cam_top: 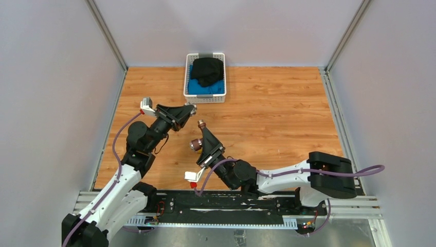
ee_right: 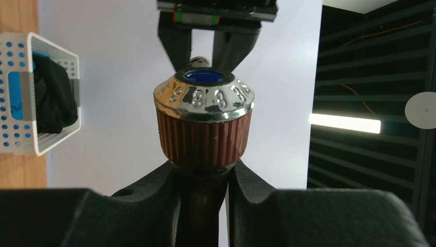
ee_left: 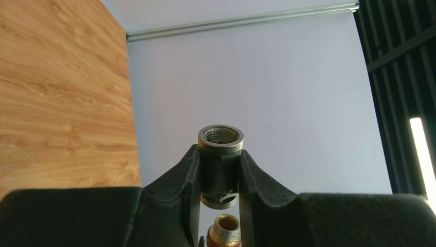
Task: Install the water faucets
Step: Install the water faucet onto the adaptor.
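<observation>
**Left gripper** point(cam_top: 189, 107): I read the jaws as clenched on a stubby grey metal fitting point(ee_left: 221, 163). It is pinched by its sides between the black fingers point(ee_left: 187, 172), and its threaded mouth stands proud of them. The gripper is held above the wooden table point(cam_top: 277, 118), near the front wall of the white perforated basket point(cam_top: 205, 99).

**Right gripper** point(cam_top: 203, 135): the jaws are grasping the dark reddish-brown faucet point(ee_right: 204, 121) by its body, just under the ribbed round knob. The faucet is lifted clear of the table. From above, its knob juts out to one side of the fingers and its threaded end points toward the left gripper.

**Clearance:** in the left wrist view the faucet's brass-coloured threaded end sits just beside the fitting's lower end — near, but apart.

**Obstructions:** in the right wrist view the knob, with its silvery cap and blue centre, fills the middle and hides only a little of the left gripper behind it.

**Surroundings:** the basket holds a black cloth point(cam_top: 207, 71) lying over a blue cloth point(cam_top: 198, 87) — well apart from the right gripper.
</observation>
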Tool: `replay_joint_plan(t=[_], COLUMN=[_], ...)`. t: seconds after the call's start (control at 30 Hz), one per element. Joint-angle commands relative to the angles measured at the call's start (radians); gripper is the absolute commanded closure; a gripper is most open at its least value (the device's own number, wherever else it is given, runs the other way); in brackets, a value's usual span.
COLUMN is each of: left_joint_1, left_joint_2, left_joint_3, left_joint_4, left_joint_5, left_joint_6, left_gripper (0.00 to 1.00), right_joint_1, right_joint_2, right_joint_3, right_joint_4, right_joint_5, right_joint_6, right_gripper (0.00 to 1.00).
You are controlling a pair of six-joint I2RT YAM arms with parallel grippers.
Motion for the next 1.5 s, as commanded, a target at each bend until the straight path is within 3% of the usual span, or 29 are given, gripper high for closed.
replay_joint_plan(t=[0.0, 0.23, 1.47], left_joint_1=[0.003, 0.003, 0.003], left_joint_2=[-0.030, -0.065, -0.097], left_joint_3=[-0.013, -0.026, 0.007], left_joint_4=[0.036, 0.024, -0.074], left_joint_5=[-0.003, -0.011, 0.008], left_joint_6=[-0.010, -0.005, 0.061], left_gripper=[1.00, 1.00, 1.00], right_joint_1=[0.013, 0.013, -0.024], right_joint_2=[0.047, 0.027, 0.027], right_joint_3=[0.093, 0.113, 0.193], right_joint_4=[0.136, 0.019, -0.233], right_joint_5=[-0.043, -0.056, -0.048], right_joint_6=[-0.039, 0.032, 0.168], right_gripper=[1.00, 1.00, 1.00])
